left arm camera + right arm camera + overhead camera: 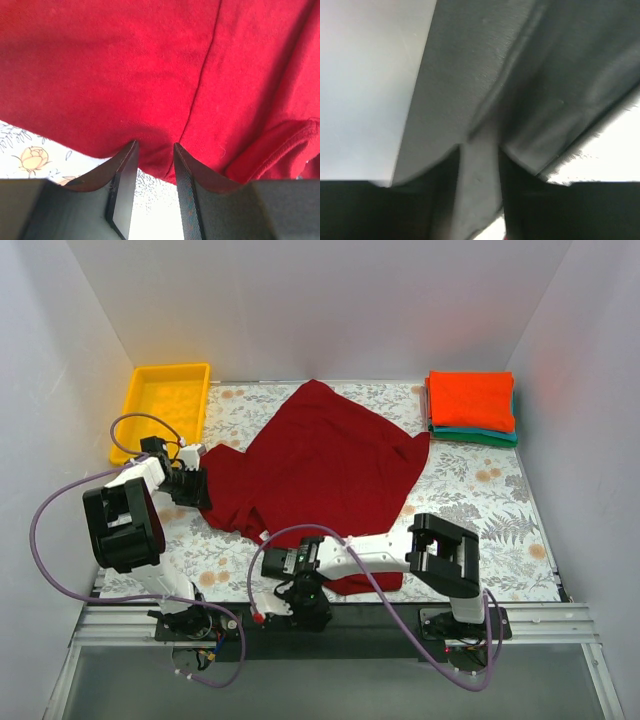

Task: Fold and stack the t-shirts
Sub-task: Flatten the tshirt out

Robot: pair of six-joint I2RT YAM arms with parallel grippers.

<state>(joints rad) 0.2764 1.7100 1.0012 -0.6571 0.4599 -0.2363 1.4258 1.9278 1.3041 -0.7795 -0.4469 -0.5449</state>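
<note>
**Last shirt flat, first fold lining up**

Starting at the left gripper (155, 146): jaws narrowly parted, tips right at the hem of the crimson t-shirt (150, 75). Floral cloth (30, 155) showing through the gap, so no pinch yet, by the look of it.

Over to the right gripper (479, 148): down at the near edge of the table (540, 618), view blurred and grey. Jaws narrowly parted.

Further out: crimson shirt spread wide mid-table, rumpled, unfolded. Orange-red t-shirt (470, 398) folded on top of the teal t-shirt (480, 436) at the far right corner. Yellow tray (168, 405) in the far left corner.

Judged as the opening fold on the final shirt. Next up: a firm nip on the left hem, a matching hold at the near hem, then a level carry across.
</note>
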